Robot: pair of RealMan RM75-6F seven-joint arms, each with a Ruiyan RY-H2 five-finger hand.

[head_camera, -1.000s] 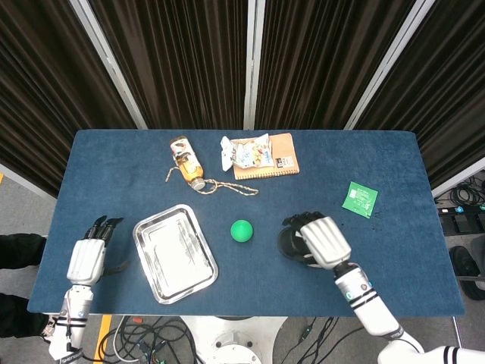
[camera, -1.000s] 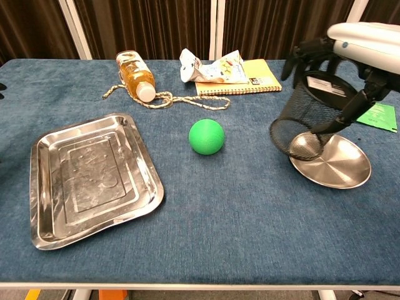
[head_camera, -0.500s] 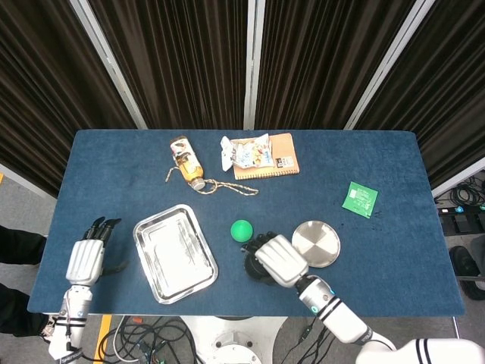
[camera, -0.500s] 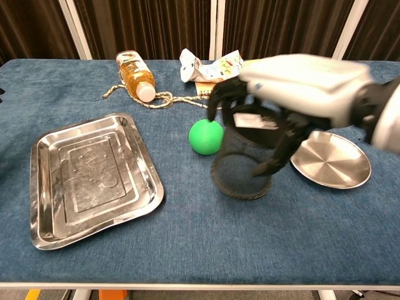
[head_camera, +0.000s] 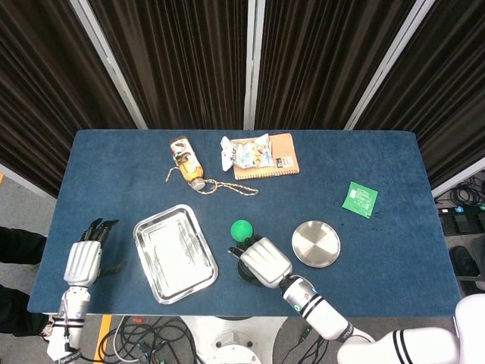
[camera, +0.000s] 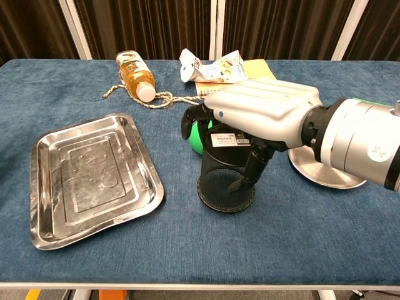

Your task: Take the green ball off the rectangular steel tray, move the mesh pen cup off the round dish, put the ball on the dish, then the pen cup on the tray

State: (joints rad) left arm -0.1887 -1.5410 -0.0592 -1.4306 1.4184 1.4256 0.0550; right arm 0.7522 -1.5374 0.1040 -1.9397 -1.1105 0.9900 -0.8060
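Note:
My right hand (camera: 262,112) grips the black mesh pen cup (camera: 226,175) from above, holding it upside down on the blue cloth between the tray and the dish. In the head view that hand (head_camera: 264,262) hides most of the cup. The green ball (head_camera: 242,229) lies on the cloth just behind the cup, partly hidden by it in the chest view (camera: 195,139). The rectangular steel tray (camera: 87,178) sits bare at the left. The round dish (head_camera: 316,243) stands bare to the right, its rim (camera: 325,178) showing under my forearm. My left hand (head_camera: 83,258) hangs open over the table near its left edge.
At the back lie a bottle (camera: 135,75) with a rope (camera: 165,99), a crumpled snack wrapper (camera: 212,65) on an orange notebook (head_camera: 276,155), and a green packet (head_camera: 359,199) at the right.
My right hand has carried the pen cup off the dish and leftward, setting it down in front of the green ball. The dish now stands bare. The left hand has barely moved.

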